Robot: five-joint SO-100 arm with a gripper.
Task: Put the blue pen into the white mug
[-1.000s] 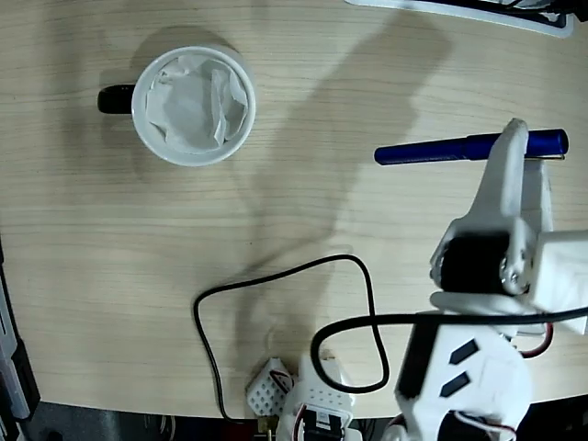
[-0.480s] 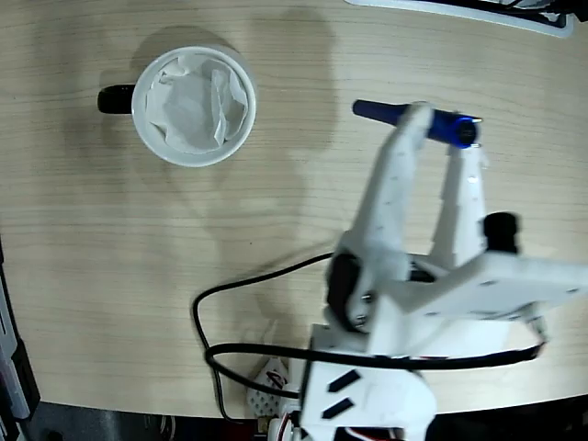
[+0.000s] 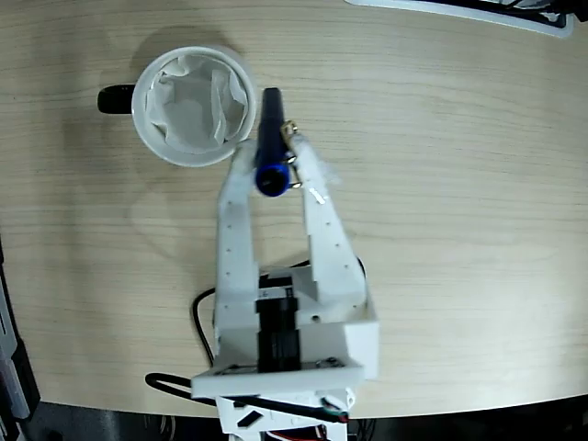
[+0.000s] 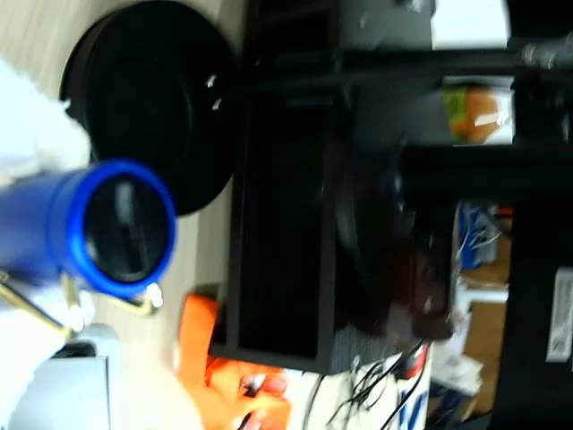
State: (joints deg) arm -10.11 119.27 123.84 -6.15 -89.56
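Observation:
In the fixed view the white mug [image 3: 193, 106] with a black handle stands at the upper left, crumpled white paper inside it. My gripper [image 3: 272, 165] is raised just right of the mug's rim and is shut on the blue pen [image 3: 270, 138]. The pen points away from the arm, its far tip beside the mug's right rim. In the wrist view the pen's blue end [image 4: 121, 228] fills the left side, seen end-on with its wire clip below; one white finger [image 4: 63, 390] shows at the bottom left.
A black cable [image 3: 197, 317] loops on the wooden table by the arm's base. A white-edged object [image 3: 459, 9] lies along the top edge. The wrist view shows a dark round stand [image 4: 152, 98] and black furniture beyond the table.
The arm swung left from the table's right side, lifting the pen and turning it from lying sideways to pointing away. The mug has not moved.

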